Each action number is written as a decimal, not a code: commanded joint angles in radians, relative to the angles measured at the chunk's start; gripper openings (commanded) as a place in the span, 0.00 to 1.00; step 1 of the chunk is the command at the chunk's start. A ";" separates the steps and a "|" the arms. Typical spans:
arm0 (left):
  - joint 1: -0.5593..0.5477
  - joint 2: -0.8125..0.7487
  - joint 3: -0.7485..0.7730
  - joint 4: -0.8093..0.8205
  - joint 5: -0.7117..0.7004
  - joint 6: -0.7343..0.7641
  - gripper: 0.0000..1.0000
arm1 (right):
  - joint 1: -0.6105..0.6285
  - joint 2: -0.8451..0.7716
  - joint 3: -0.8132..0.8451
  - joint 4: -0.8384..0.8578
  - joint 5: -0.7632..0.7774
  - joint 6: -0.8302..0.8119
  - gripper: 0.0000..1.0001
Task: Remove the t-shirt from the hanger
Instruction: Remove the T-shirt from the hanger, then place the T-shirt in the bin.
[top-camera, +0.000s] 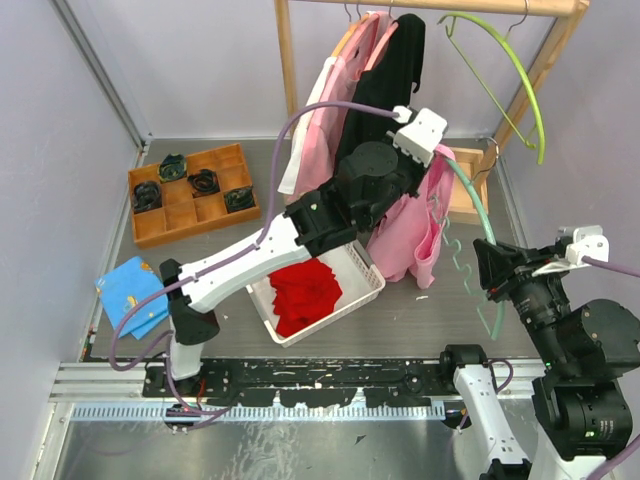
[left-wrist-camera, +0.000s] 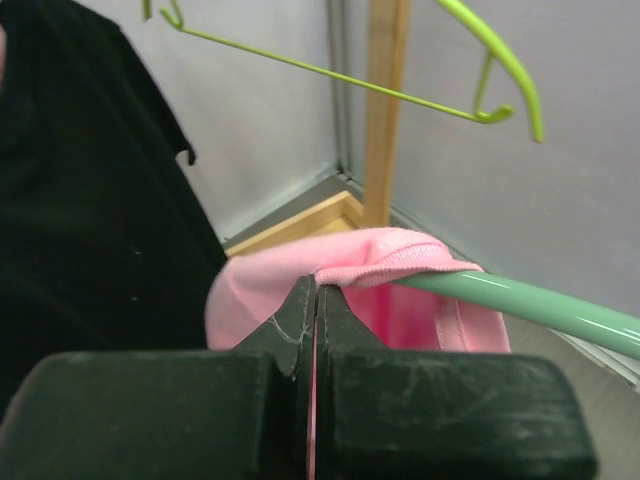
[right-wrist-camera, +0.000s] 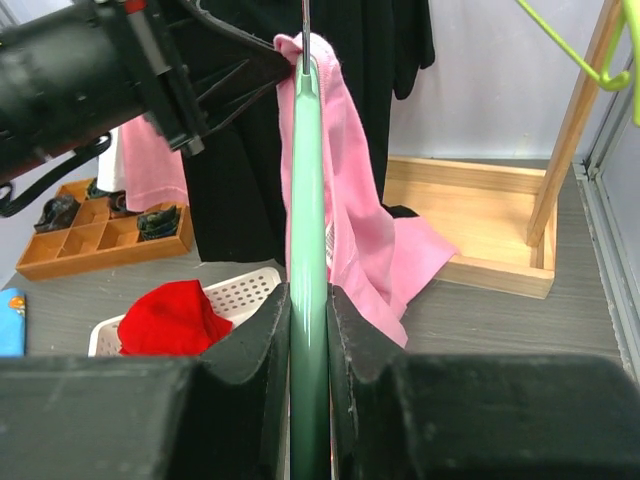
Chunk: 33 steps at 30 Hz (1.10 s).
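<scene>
The left gripper (left-wrist-camera: 316, 290) has its jaws pressed together on a fold of the pink t-shirt (left-wrist-camera: 390, 255), right where the hem rides over the green hanger (left-wrist-camera: 520, 300). The right gripper (right-wrist-camera: 308, 295) is clamped on the hanger's bar lower down, with the bar running straight away from it. From above, the hanger's long axis goes from the right gripper at near right up to the left gripper farther back and slightly to the left. The t-shirt sits on that far end and drapes down the hanger's left side, to the right of the basket (top-camera: 365, 285). The left arm is the nearer one to the cloth. The pull likely has to go off the far tip, away from the right gripper, while that one holds firm.
</scene>
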 joint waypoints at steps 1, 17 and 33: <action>0.061 0.052 0.113 -0.026 -0.086 0.031 0.00 | -0.002 -0.026 0.045 0.103 -0.015 0.017 0.01; 0.204 0.184 0.218 -0.114 -0.015 -0.083 0.00 | -0.002 -0.064 0.124 0.080 -0.002 0.029 0.01; 0.167 -0.262 -0.179 -0.006 0.291 -0.192 0.00 | -0.002 -0.039 0.121 0.078 0.276 0.036 0.01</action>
